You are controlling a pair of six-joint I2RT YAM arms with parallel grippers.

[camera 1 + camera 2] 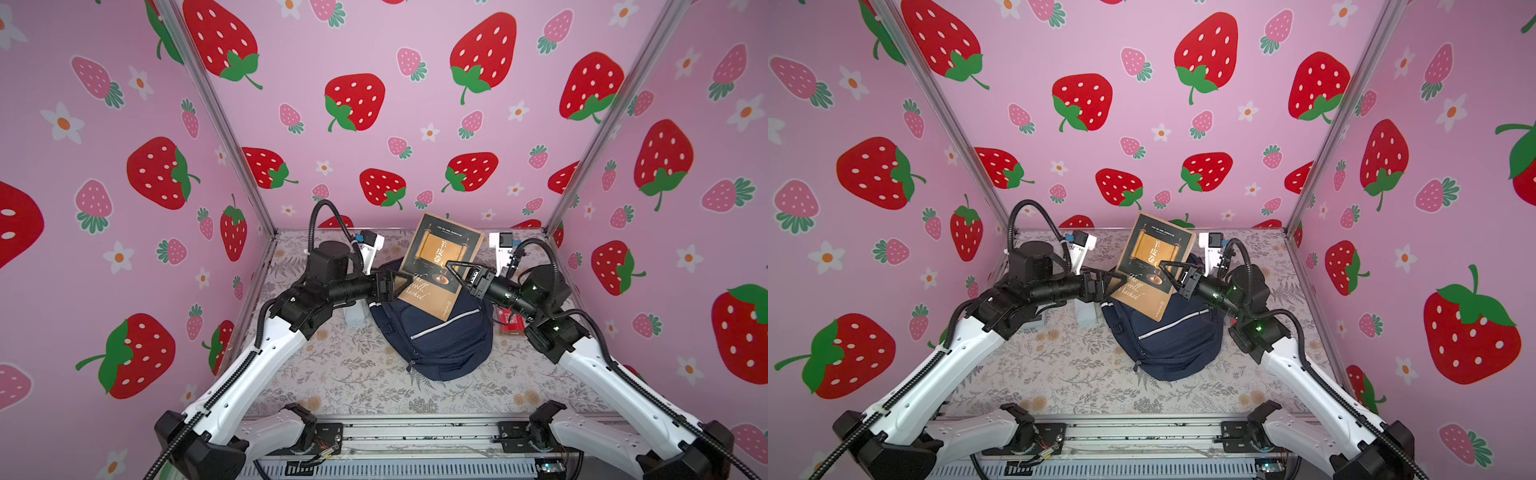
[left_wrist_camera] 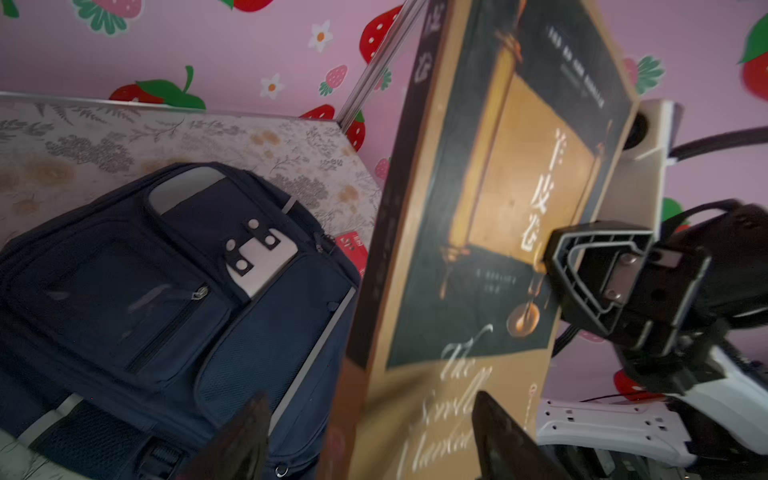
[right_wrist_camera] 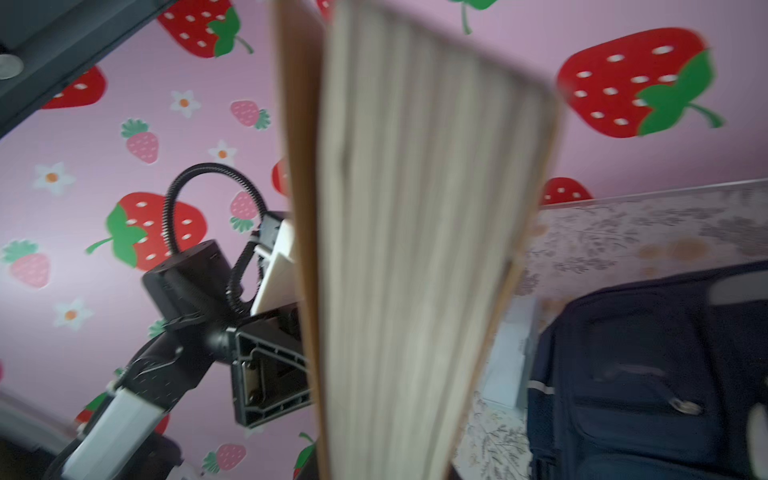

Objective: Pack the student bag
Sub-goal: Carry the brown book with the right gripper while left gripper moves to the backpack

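While right gripper (image 1: pixel 449 264) seemingly clamps one book (image 1: pixel 436 247), one bag (image 1: pixel 440 347) below.

My left arm (image 1: pixel 266 345) rises from the near left corner, elbow bent, with the forearm nearly level and pointing toward the middle. My left jaws stand wide apart. In the left wrist view their dark, blurred fingertips (image 2: pixel 245 436) sit one on each side of the lower corner of the book (image 1: pixel 442 257), and I cannot tell whether either touches it. My right arm (image 1: pixel 598 365) mirrors the left from the near right corner, its forearm angled up and inward. My right jaws are closed on the book's right edge, one finger (image 2: pixel 557 266) lying across the cover, and they hold the book raised and tilted.
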